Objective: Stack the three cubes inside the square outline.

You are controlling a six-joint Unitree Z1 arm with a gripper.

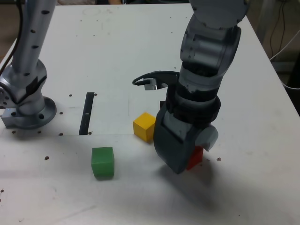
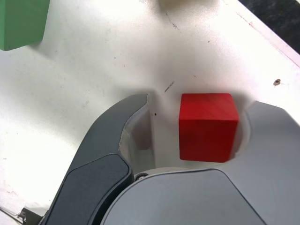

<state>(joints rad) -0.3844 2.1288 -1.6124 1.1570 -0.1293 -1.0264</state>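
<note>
We are looking down on a white bench (image 1: pixel 243 187) where a grey robot arm is reaching toward three small cubes. In the exterior view, the arm's end effector (image 1: pixel 190 159) is lowered to the bench surface over the red cube (image 1: pixel 195 157), most of which is hidden behind the dark jaw. The wrist view is showing this cube (image 2: pixel 206 126) sitting on the bench between the two jaws, close against the lighter one and with a clear gap to the darker one. So the end effector is standing open around the cube and is not yet gripping anything.

The yellow cube (image 1: pixel 144 126) is resting just beside the end effector, toward the exterior view's left. The green cube (image 1: pixel 102 162) is sitting further to that side and nearer the camera, well apart from the other two. A thin black strip (image 1: pixel 87 114) is lying flat on the bench beyond the green cube. We are not seeing the square outline clearly; only a small dark edge is showing behind the arm, and we cannot tell whether that is it.

We are judging that the first step, picking up the red cube, is in hand. The next move is calling for the jaws to close squarely on the cube, then a lift clear of the yellow cube nearby
</note>
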